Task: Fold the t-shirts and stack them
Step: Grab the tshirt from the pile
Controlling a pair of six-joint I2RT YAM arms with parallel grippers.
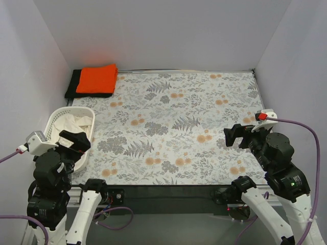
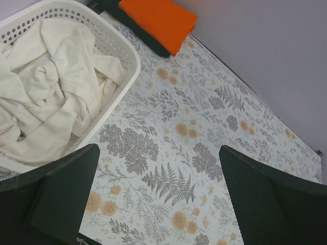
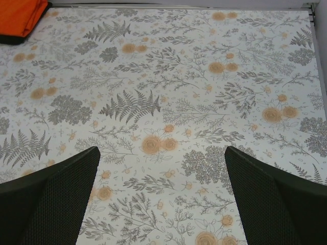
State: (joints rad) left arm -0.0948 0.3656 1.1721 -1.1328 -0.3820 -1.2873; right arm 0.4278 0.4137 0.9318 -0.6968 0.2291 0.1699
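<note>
Bench (image 1: 168,117): covered in a floral print.

Far-left corner: orange tee (image 1: 97,78), folded, lies on top of the black tee (image 1: 70,87), also folded. The black shows past the orange along its left and near sides. The stack sits close against the far edge.

Left edge, toward the near-left corner: basket (image 1: 71,109), upright. The cream tee (image 1: 75,124) is inside it, crumpled and unfolded, filling most of the basket (folds heaped, no clear outline). Basket and stack are close together along the left edge.

Left claw (image 1: 77,141): released, jaws spread wide, empty. It hangs over the near end of the basket. In the wrist view one finger overlaps the basket's near rim and the other is over bare print. It does not touch the rim.

Right claw (image 1: 235,136): released, jaws spread wide, empty. It hangs over the right part of the bench, near the right edge, pointing toward the middle. Its wrist view shows bare print beneath it. It is well apart from all three tees.
</note>
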